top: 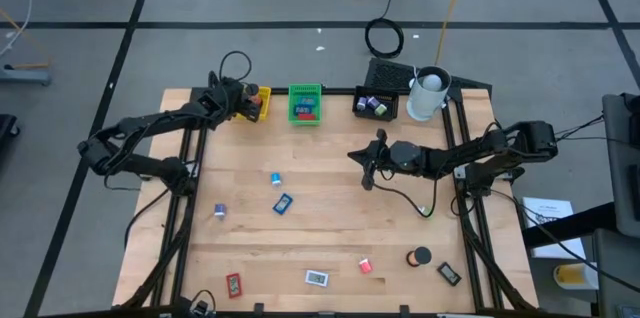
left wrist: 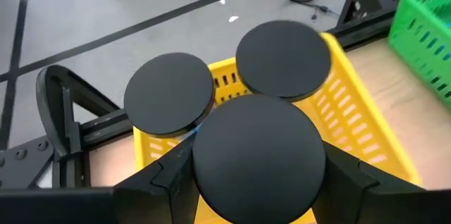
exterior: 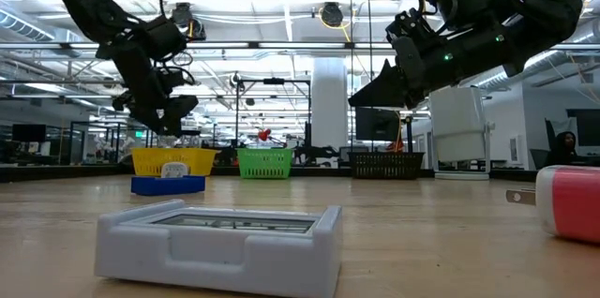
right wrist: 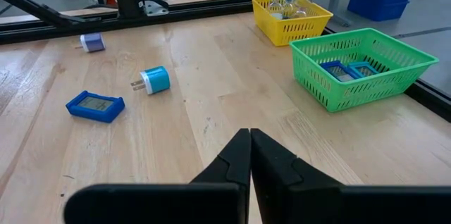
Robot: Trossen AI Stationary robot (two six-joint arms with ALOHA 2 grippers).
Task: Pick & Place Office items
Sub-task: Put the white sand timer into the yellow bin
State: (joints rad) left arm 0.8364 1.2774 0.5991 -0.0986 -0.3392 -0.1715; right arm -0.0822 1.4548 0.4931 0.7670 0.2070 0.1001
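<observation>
High view: a light wooden table [top: 330, 238] with three baskets lined up along its far edge and small office items scattered across the boards
Left gripper [top: 243, 101]: poised over the yellow plastic basket [top: 262, 104] at the far left, fingers part open and clamped on a black round roll [left wrist: 257, 160], its flat face toward the wrist camera
Yellow basket contents: two more black round rolls [left wrist: 169, 92] side by side beyond the held one
Right gripper [top: 368, 170]: fingers pressed together, empty, hanging above bare wood right of centre
Green mesh basket [top: 305, 104]: just right of the yellow one, holding flat blue and red pieces
Black mesh basket [top: 376, 104]: farther right, with small purple and green bits inside, a white cup [top: 428, 94] just beside it
Blue flat rectangular piece [top: 283, 202]: mid-table, long axis slanted toward the far right corner
Small blue plug adapter [top: 275, 178]: close by, its prongs pointing toward the table's left side in the right wrist view
Near edge: a red flat piece [top: 233, 284], a white-framed piece [top: 316, 278], a small red block [top: 366, 266], a black roll [top: 421, 256]
</observation>
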